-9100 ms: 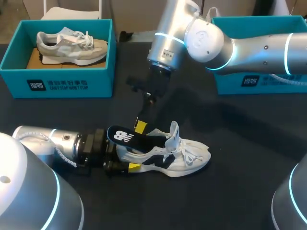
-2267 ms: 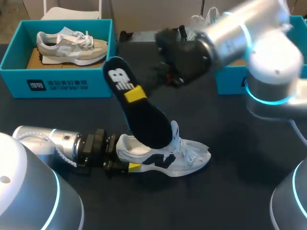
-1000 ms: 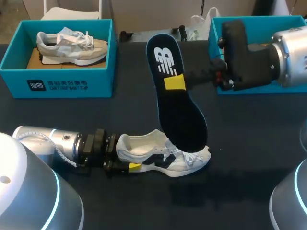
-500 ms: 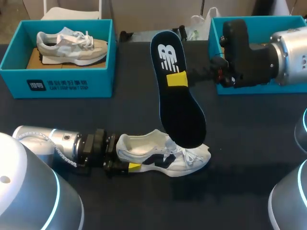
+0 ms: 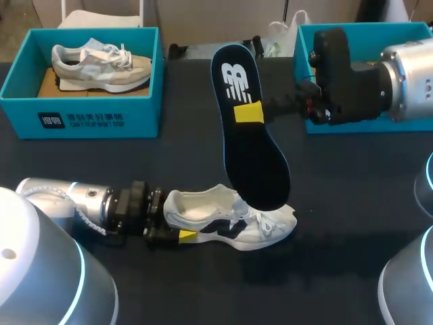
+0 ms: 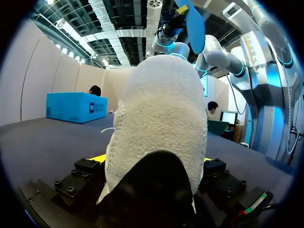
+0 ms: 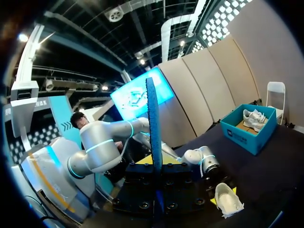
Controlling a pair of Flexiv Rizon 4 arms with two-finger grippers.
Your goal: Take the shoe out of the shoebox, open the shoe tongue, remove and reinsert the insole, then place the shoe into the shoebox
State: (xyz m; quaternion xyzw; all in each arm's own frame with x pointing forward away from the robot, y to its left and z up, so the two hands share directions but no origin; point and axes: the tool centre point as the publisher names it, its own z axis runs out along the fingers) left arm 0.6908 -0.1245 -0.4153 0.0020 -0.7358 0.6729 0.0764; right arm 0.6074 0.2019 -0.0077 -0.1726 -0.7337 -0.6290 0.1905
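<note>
Two end effectors each hold something. The left end effector (image 5: 169,218) is closed on the heel of the white shoe (image 5: 233,218), with one yellow-tipped finger on each side of it. In the left wrist view the fuzzy back of the heel fills the space between the two fingers. The left arm (image 5: 74,203) lies low and comes in from the left edge of the desk (image 5: 352,223).

The shoe stands on its sole near the middle of the near edge, and its toe points toward the right edge. It is white with dark marks on its side, and its laces hang loose at the front.

The right end effector (image 5: 249,112) is closed on the dark insole (image 5: 254,159) and pinches it near the heel end. It holds the insole up in the air above the shoe. The heel end, which has a white logo, points toward the far edge. The toe end hangs low over the front of the shoe, and I cannot tell if they touch. The right arm (image 5: 406,84) comes in from the right edge.

Behind that arm, a blue shoebox (image 5: 352,125) sits at the far right corner, and the arm hides much of it. Another blue shoebox (image 5: 20,84) sits at the far left corner with a grey shoe (image 5: 101,64) inside it.
</note>
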